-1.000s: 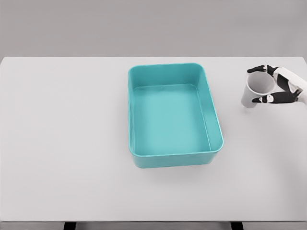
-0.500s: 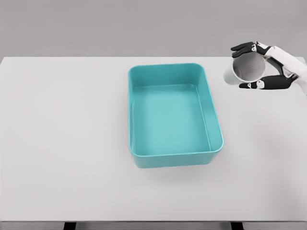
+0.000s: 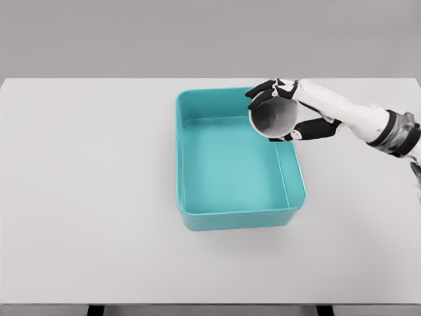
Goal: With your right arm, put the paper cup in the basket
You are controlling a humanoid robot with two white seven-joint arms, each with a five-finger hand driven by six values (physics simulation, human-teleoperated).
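Note:
A white paper cup (image 3: pixel 273 119) hangs tilted, its open mouth turned toward the camera, above the far right corner of the teal basket (image 3: pixel 187 158). My right hand (image 3: pixel 281 112) is shut on the cup, black fingers curled over its top and thumb under it. The white right arm reaches in from the right edge. The basket is a rectangular tub in the middle of the white table, and its inside holds nothing. My left arm does not show.
The white table (image 3: pixel 85 197) spreads wide around the basket, with its far edge against a grey wall and its front edge at the bottom of the picture.
My right hand has lifted the cup from the table at the right and carried it left, from beside the basket to above the basket's far right corner.

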